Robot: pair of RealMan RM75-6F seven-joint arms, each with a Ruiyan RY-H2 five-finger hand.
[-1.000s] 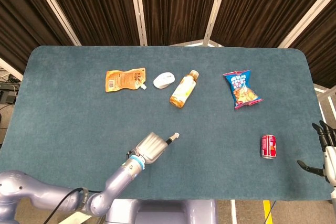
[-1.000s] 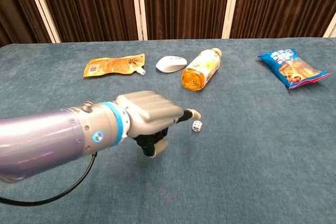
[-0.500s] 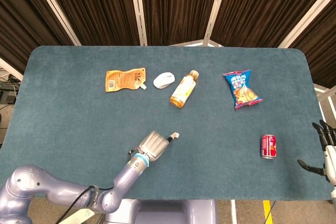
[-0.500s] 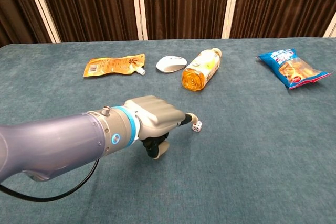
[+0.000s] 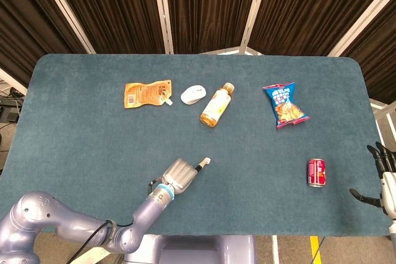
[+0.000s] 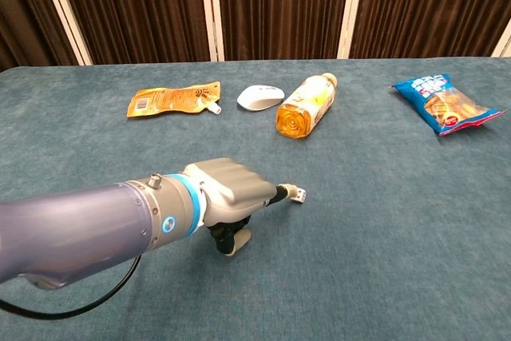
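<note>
The left hand (image 6: 227, 191) lay low over the blue bench (image 5: 80, 153) with its fingers curled in and one finger stretched forward, its tip against a small white die (image 6: 298, 193); whether the die was pinched or only touched could not be told. In the head view the die (image 5: 206, 161) sat at about 1 o'clock from the left hand (image 5: 180, 174), near the front middle of the bench. Of the containers, a capped bottle of amber drink (image 5: 216, 106) lay on its side toward the far edge, cap pointing to 1 o'clock, still full; a red soda can (image 5: 316, 172) lay at 3 o'clock from the die, well apart from it. An orange spouted pouch (image 5: 147, 94) lay flat at 11 o'clock from the left hand, a white computer mouse (image 5: 193, 94) between it and the bottle, just beside the bottle. A blue chip bag (image 5: 284, 104) lay sealed at 2 o'clock. Open cloth separated the die from all of these. The right hand (image 5: 382, 180) hung off the bench's right edge, fingers spread apart and holding nothing.
</note>
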